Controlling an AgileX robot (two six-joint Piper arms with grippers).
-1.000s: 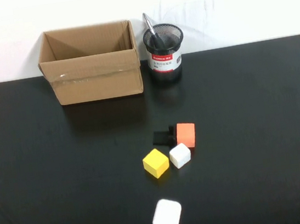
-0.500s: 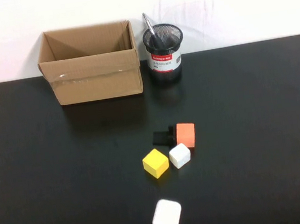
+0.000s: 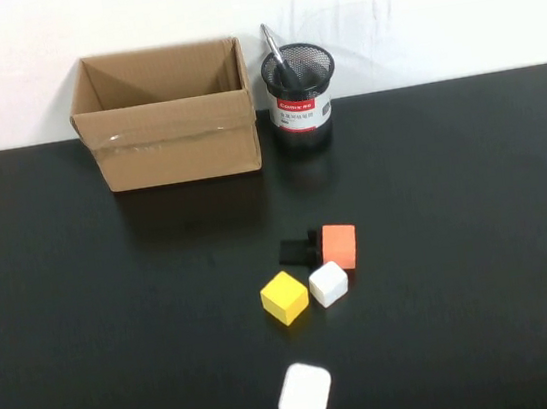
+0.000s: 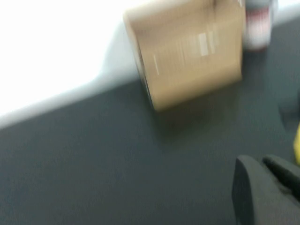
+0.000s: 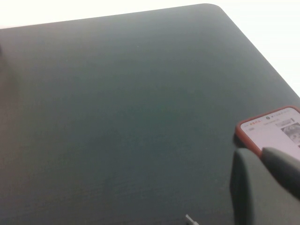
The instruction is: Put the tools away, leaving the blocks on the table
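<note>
Tools are sitting stowed in the black mesh cup point(image 3: 301, 95) at upper centre, coloured blocks point(image 3: 285, 297) are staying mid-bench, and left gripper point(image 4: 269, 187) and right gripper point(image 5: 267, 183), jaws shut and empty, are best kept parked.

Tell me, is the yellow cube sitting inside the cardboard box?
No, the yellow cube sits on the bare table, well in front of the cardboard box.

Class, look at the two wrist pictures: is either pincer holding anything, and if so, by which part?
Nothing is held. The left pincer and the right pincer are both shut on nothing, above the black table, out of the high view.
</note>
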